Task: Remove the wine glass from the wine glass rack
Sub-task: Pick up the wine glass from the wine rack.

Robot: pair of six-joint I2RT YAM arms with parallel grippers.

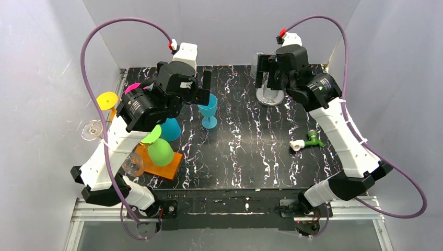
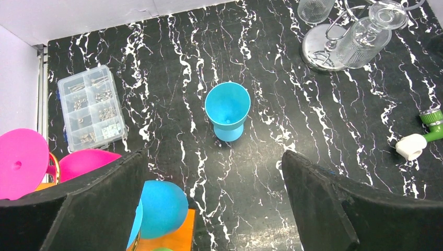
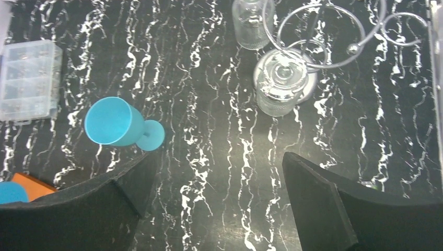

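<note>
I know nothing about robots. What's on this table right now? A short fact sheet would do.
left gripper: open, near blue goblet, not touching
blue goblet: upright on table
right gripper: open, near wire rack
wire rack: holds a clear glass
orange stand: table's left, with coloured goblets
other: parts box, green-white fitting

A black table (image 1: 245,162) veined in white is enclosed on three sides by pale walls (image 1: 219,31). A clear compartmented box (image 2: 91,107) of small metal parts is set flat toward the table's 10 o'clock corner, close to the edge. A green fitting (image 1: 308,141) with a white end is laid on its side at about 3 o'clock, with the white end turned toward 9 o'clock.
</note>
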